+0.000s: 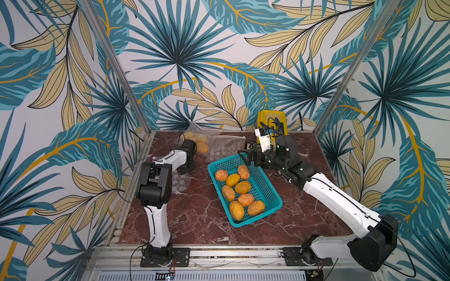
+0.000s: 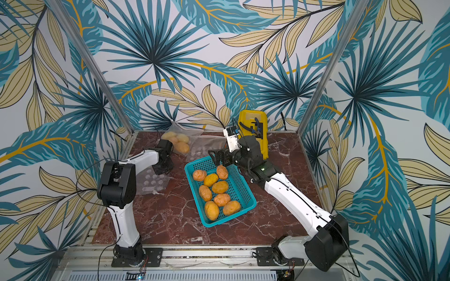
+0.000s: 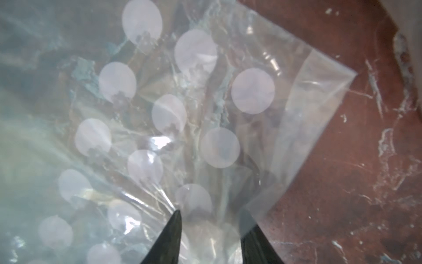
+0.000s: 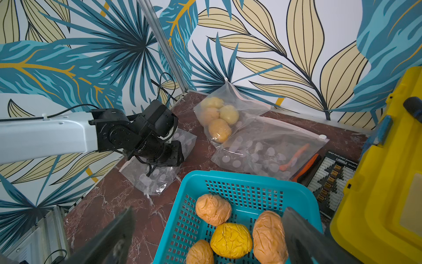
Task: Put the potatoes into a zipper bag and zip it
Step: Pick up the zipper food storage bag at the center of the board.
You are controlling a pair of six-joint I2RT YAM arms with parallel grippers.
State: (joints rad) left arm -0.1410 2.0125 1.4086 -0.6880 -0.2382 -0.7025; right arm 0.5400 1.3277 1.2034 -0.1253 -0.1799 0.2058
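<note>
Several orange and yellow potatoes [image 1: 242, 187] [image 2: 220, 186] lie in a teal basket [image 1: 243, 222] at mid-table. A clear zipper bag [image 1: 180, 182] [image 3: 251, 91] printed with white dots lies flat at the left. My left gripper [image 3: 211, 212] [image 4: 166, 155] points down onto it. Its jaws stand a little apart with bag film between them, and one fingertip creases the plastic. My right gripper [image 1: 246, 158] [image 4: 209, 210] hangs wide open over the basket's far end. Nothing is between its fingers, and potatoes [image 4: 213, 209] lie just below.
Against the back wall leans a second clear bag [image 1: 197, 142] [image 4: 217, 118] holding pale potatoes. Beside it lies a third bag [image 4: 269, 148] with an orange tool partly under it. A yellow case [image 1: 271, 121] stands at the back right, with a black parts tray [image 4: 331, 173] to the left of it.
</note>
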